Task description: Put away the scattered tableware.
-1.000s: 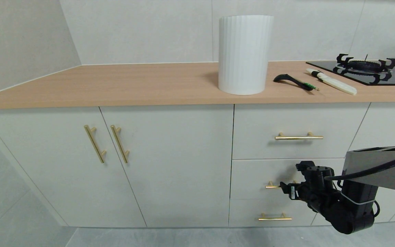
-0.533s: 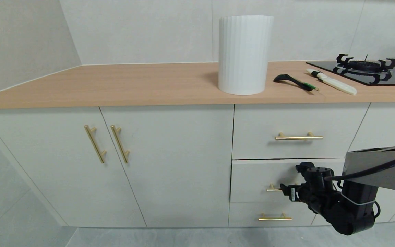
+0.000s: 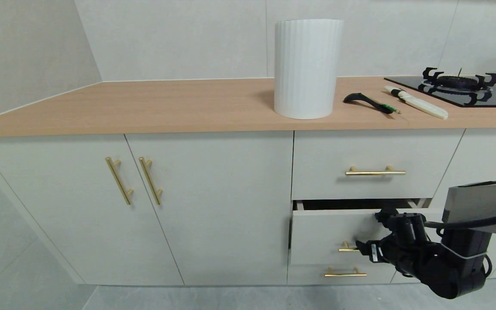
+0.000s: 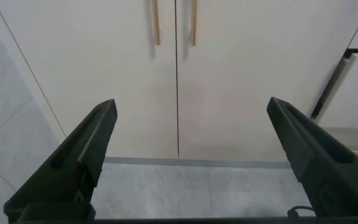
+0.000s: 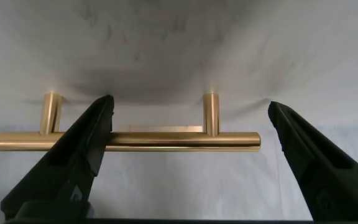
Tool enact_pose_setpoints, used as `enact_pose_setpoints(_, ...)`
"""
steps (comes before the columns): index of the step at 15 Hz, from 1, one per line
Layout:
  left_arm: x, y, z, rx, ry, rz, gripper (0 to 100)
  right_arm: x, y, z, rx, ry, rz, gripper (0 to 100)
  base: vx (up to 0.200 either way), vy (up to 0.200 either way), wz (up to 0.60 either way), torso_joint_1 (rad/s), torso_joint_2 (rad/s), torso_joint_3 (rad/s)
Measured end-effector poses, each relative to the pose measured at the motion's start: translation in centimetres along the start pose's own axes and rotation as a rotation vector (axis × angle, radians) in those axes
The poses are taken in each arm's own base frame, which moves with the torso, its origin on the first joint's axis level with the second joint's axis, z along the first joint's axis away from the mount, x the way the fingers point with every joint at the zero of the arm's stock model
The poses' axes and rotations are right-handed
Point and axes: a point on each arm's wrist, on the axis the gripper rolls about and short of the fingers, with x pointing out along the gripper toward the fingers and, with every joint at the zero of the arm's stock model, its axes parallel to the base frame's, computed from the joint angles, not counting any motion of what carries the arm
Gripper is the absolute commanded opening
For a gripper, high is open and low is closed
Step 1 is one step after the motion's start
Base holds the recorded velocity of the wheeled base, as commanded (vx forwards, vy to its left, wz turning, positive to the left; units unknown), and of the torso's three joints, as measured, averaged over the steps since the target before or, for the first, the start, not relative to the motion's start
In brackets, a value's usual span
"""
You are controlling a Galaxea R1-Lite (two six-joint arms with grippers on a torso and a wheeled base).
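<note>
A black-handled utensil [image 3: 368, 102] and a white knife [image 3: 416, 103] lie on the wooden counter [image 3: 166, 107], right of a tall white ribbed container [image 3: 307, 69]. Below them the middle drawer [image 3: 325, 232] stands partly pulled out, with a dark gap above its front. My right gripper [image 3: 362, 248] is at that drawer's gold handle [image 3: 347, 248]. In the right wrist view the handle [image 5: 166, 140] runs across close in front of my right gripper [image 5: 190, 107], whose fingers are spread wide, one finger [image 5: 86, 155] overlapping the bar. My left gripper [image 4: 191, 104] hangs open, facing the cupboard doors [image 4: 179, 74].
A gas hob [image 3: 459, 86] sits at the counter's right end. The top drawer [image 3: 375, 165] and the bottom drawer [image 3: 345, 272] are closed. Two cupboard doors with gold handles [image 3: 134, 181] fill the left side. Grey floor tiles [image 3: 187, 299] lie below.
The middle drawer has slid out from closed, opening a gap under the top drawer. My right gripper has come back with the handle.
</note>
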Motion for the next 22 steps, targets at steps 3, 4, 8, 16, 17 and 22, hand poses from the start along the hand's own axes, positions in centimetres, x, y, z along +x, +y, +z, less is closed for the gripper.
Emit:
enact_pose_setpoints(3,0.0,0.0,0.0,0.0,0.0,0.0,100,-3.4,-0.3,1.8,-0.005,0.044,0.073,100,0.0,0.0,0.0,0.0,0.0,0.0)
enact_pose_setpoints(4,0.0,0.0,0.0,0.0,0.0,0.0,100,-5.1,-0.4,2.9,-0.003,0.035,0.093,100,0.0,0.0,0.0,0.0,0.0,0.0)
enact_pose_setpoints(8,0.0,0.0,0.0,0.0,0.0,0.0,100,-11.3,-0.6,6.9,0.009,-0.096,0.157,100,0.0,0.0,0.0,0.0,0.0,0.0)
enact_pose_setpoints(16,0.0,0.0,0.0,0.0,0.0,0.0,100,-10.5,1.3,7.8,0.016,-0.282,0.122,100,0.0,0.0,0.0,0.0,0.0,0.0)
enact_pose_setpoints(17,0.0,0.0,0.0,0.0,0.0,0.0,100,-9.7,1.5,7.6,0.021,-0.3,0.108,100,0.0,0.0,0.0,0.0,0.0,0.0)
enact_pose_setpoints(22,0.0,0.0,0.0,0.0,0.0,0.0,100,-6.8,2.0,6.1,0.024,-0.292,0.077,100,0.0,0.0,0.0,0.0,0.0,0.0)
